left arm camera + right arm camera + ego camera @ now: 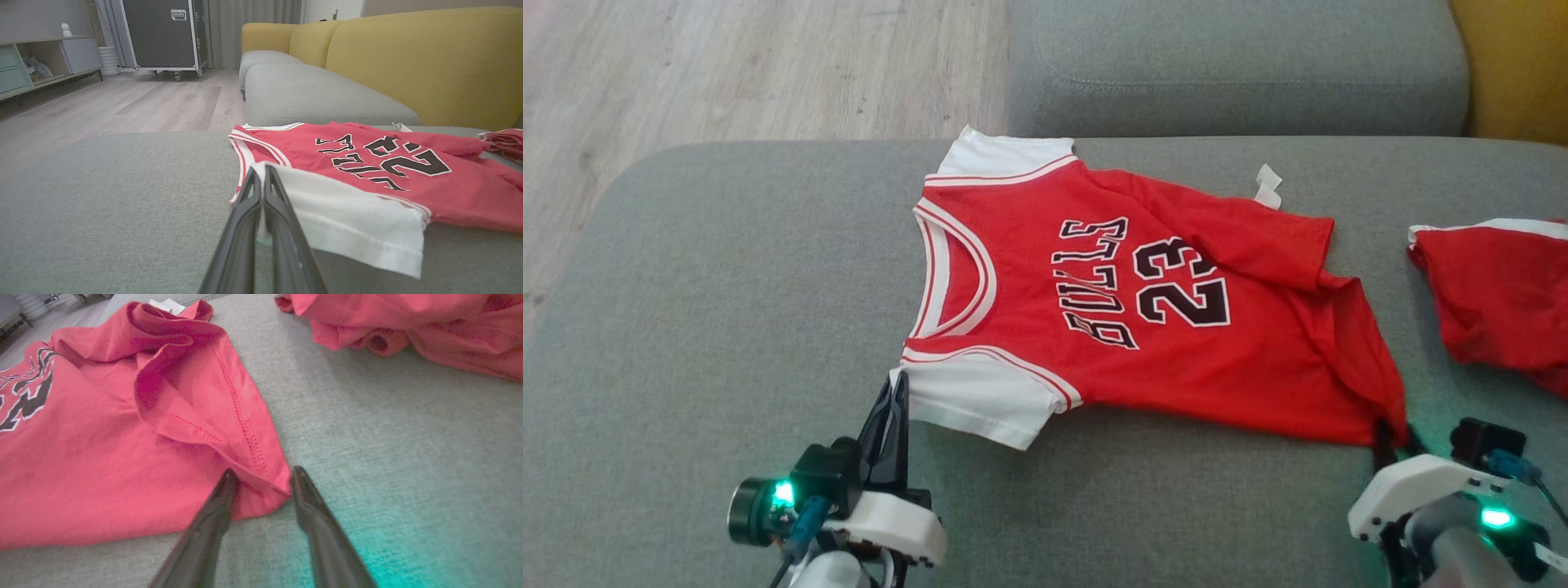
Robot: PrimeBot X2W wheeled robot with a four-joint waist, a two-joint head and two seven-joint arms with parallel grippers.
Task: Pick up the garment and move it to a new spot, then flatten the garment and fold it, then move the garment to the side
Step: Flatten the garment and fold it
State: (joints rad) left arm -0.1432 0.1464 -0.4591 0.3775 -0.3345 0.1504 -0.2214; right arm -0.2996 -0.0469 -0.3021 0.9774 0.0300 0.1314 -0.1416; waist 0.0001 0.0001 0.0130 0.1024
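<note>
Left jaws clamp the jersey's (1176,327) sleeve (347,220); right jaws, apart, straddle its hem (263,488).

Second red garment (1494,302), partly off-frame

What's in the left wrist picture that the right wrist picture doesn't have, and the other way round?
Left wrist picture: a yellow sofa back, a black wheeled case, the wood floor, and the left tool shut on the white sleeve of the red Bulls jersey.
Right wrist picture: the right tool, open around the jersey's stitched hem corner.
Both: the jersey, the grey cushion under it, and a second red garment beside it.
</note>
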